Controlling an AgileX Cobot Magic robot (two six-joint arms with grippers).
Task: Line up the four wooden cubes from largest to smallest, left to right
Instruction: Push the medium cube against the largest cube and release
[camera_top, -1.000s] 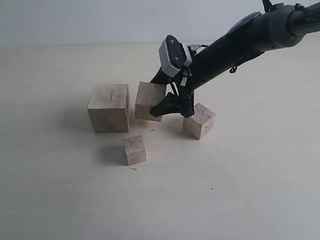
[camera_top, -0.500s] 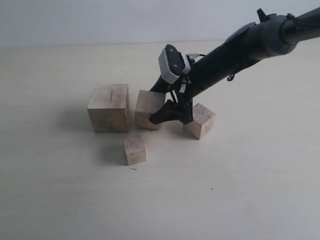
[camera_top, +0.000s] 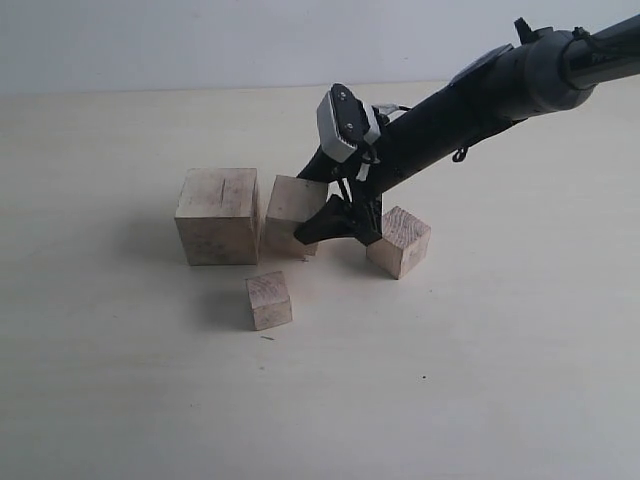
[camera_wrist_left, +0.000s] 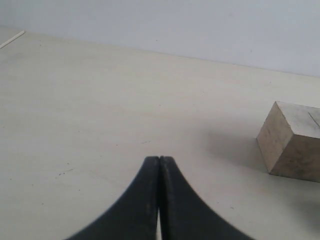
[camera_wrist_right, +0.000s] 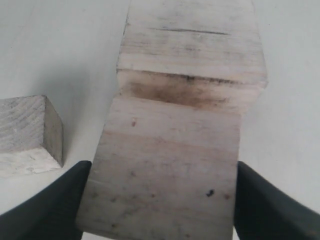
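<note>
The largest cube (camera_top: 218, 215), with a slit mark on top, stands at the left and also shows in the left wrist view (camera_wrist_left: 292, 140). Right beside it, almost touching, is the second-largest cube (camera_top: 290, 212), with my right gripper (camera_top: 335, 222) shut on its sides. In the right wrist view this cube (camera_wrist_right: 170, 165) fills the space between the black fingers (camera_wrist_right: 55, 205), with the largest cube (camera_wrist_right: 192, 45) just beyond. A mid-sized cube (camera_top: 399, 241) sits to the right of the gripper. The smallest cube (camera_top: 269, 300) lies in front (camera_wrist_right: 27, 135). My left gripper (camera_wrist_left: 159, 159) is shut on nothing.
The pale tabletop (camera_top: 480, 380) stretches around the cubes, with a light wall (camera_top: 200, 40) behind it. My right arm (camera_top: 470, 100) slants down from the upper right over the mid-sized cube.
My right gripper has carried the second-largest cube left and down, from tilted in the air to just beside the largest cube. The other cubes have not moved.
</note>
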